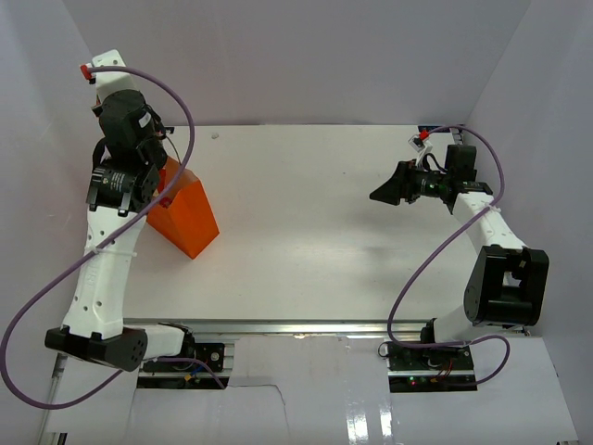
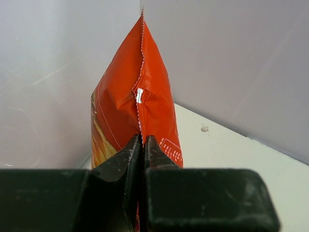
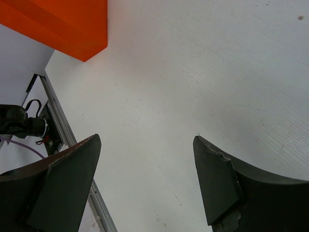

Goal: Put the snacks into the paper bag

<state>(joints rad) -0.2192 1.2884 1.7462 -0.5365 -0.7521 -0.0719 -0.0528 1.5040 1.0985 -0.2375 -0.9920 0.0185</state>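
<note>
Left hand (image 2: pixel 143 145) is clamped shut on the crimped edge of the red-orange crisp bag (image 2: pixel 145 92), holding it up by the orange paper bag (image 1: pixel 190 218) at 9 o'clock on the tabletop (image 1: pixel 315 241). Right hand (image 3: pixel 146 145) hangs wide open at 3 o'clock, holding nothing. No other snacks in sight, so I'd guess this is the last one to drop in.

Your paper bag (image 1: pixel 188 218) stands at the table's (image 1: pixel 306 241) left side; the crisp bag (image 2: pixel 149 92) sits in the left gripper (image 2: pixel 143 139) close by it, and the right gripper (image 3: pixel 146 141) hangs far right.
</note>
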